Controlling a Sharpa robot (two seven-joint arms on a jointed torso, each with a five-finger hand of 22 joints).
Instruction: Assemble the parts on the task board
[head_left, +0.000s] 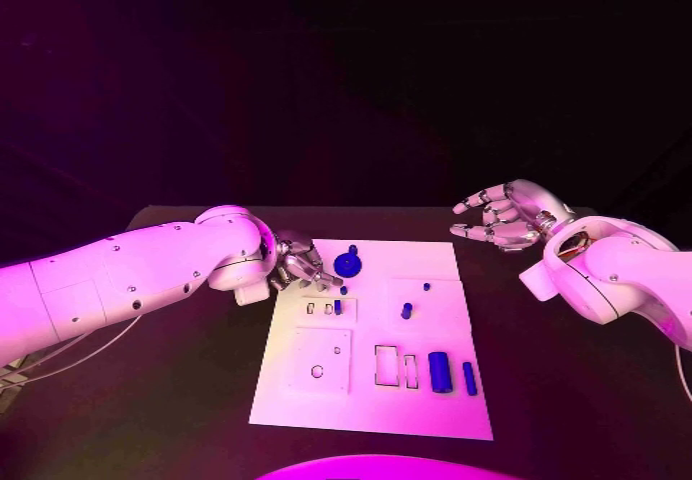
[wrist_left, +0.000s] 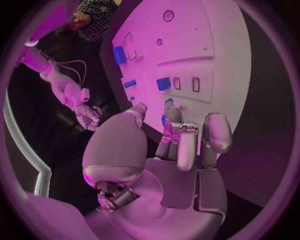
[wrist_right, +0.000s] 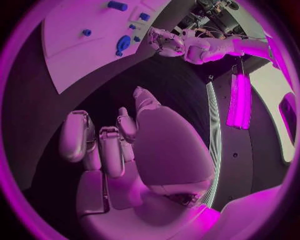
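Board (head_left: 368, 390) flat on surface (head_left: 180, 380), blue parts (head_left: 440, 371) on it. Left hand (head_left: 299, 262) at board's far corner, fingers curled, seemingly grasping nothing. Right hand (head_left: 505, 215) raised, released.

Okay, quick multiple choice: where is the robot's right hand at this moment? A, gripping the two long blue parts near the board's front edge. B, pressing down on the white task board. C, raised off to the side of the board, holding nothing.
C: the right hand hangs beside the task board over the black table, fingers apart and holding nothing; the long blue parts lie untouched.
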